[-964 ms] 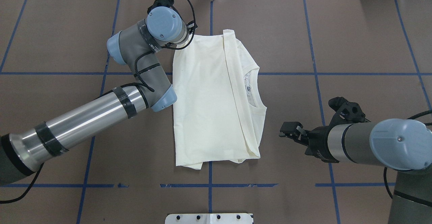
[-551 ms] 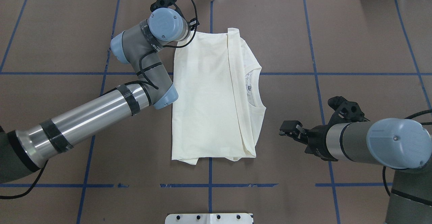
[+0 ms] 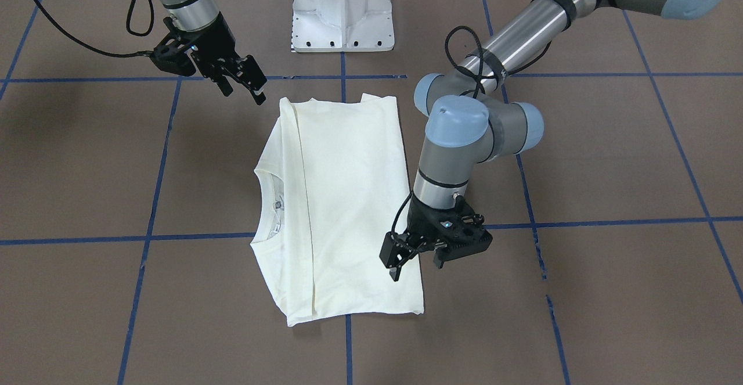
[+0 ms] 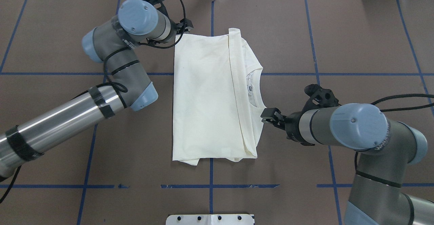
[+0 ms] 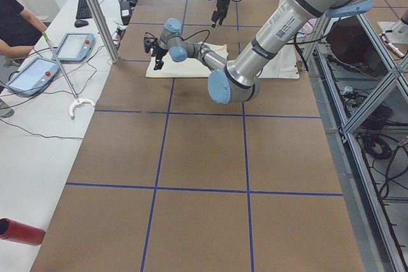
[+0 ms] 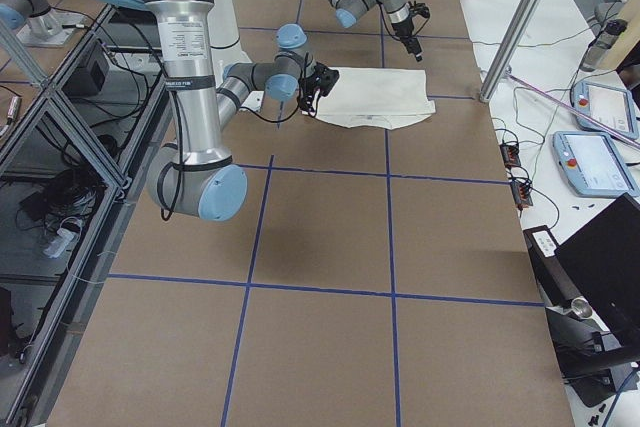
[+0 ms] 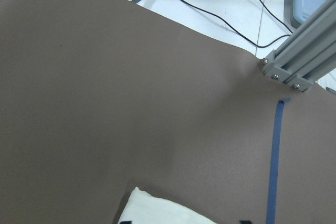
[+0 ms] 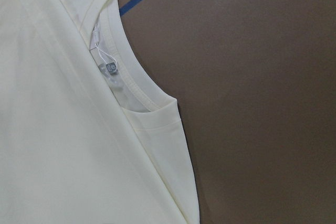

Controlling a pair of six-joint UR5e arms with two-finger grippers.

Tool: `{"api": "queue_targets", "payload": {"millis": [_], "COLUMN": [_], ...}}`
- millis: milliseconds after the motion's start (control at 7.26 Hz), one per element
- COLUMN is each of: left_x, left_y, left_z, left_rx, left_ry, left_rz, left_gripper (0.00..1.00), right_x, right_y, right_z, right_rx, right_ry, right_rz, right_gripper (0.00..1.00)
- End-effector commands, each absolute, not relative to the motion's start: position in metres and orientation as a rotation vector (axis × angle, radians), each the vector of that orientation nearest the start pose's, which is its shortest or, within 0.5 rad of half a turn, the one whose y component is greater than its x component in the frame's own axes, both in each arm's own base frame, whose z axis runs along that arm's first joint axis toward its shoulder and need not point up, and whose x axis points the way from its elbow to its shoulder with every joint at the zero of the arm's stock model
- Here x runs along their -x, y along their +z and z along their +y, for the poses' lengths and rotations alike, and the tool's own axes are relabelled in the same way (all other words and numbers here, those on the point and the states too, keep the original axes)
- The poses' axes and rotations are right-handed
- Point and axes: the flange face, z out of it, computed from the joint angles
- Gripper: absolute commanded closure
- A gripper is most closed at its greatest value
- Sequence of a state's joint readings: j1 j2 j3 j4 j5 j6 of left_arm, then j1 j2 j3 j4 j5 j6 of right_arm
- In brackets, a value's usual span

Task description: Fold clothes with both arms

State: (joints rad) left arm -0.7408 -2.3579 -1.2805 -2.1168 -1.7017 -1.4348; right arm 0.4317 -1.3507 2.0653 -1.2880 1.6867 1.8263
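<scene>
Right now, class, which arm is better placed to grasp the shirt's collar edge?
Probably right: the right arm's jaws are beside the shirt's collar edge; the left arm's hang at the opposite far corner.

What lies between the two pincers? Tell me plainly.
The folded cream shirt fills the stretch between right pincer and left pincer, shown in the front-facing view.

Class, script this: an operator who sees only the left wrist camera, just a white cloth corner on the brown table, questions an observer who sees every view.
Operator: How does the shirt lie?
Observer: The shirt lies flat, folded lengthwise, with its collar toward the robot's right.
Operator: Where is the right gripper?
Observer: The right gripper is open beside that collar edge, holding nothing.
</scene>
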Motion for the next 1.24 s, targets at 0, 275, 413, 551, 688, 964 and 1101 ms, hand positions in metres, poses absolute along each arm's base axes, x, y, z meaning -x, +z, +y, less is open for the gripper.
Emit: {"api": "queue_targets", "payload": {"millis": [0,275,413,551,688,964,1101], "left_x": [-0.418,-0.375,-0.362,-0.356,-0.357,-0.357,-0.357], "left_y": [0.222,0.179,0.156,0.150,0.151,0.152,0.151], "left_z": [-0.530,-0.469,-0.444,-0.436,-0.436,-0.436,-0.435], "left_rx": [-0.316,-0.268,-0.245,-0.242,-0.239,-0.237,-0.235], "left_ry": [-0.381,-0.315,-0.279,-0.276,-0.275,-0.276,-0.277], "left_rz": [1.075,1.135,1.167,1.170,1.166,1.166,1.168], "left_gripper": [0.00,0.00,0.00,0.00,0.00,0.00,0.00], "right_x": [0.478,0.516,0.544,0.556,0.560,0.562,0.562], "right_y": [0.260,0.247,0.255,0.265,0.270,0.275,0.280], "right_z": [-0.355,-0.360,-0.363,-0.363,-0.360,-0.350,-0.348], "right_rx": [-0.039,-0.085,-0.089,-0.098,-0.072,0.032,0.055], "right_ry": [0.426,0.243,0.175,0.082,-0.006,-0.034,-0.037], "right_rz": [-0.829,-0.757,-0.710,-0.660,-0.650,-0.643,-0.601], "right_gripper": [0.00,0.00,0.00,0.00,0.00,0.00,0.00]}}
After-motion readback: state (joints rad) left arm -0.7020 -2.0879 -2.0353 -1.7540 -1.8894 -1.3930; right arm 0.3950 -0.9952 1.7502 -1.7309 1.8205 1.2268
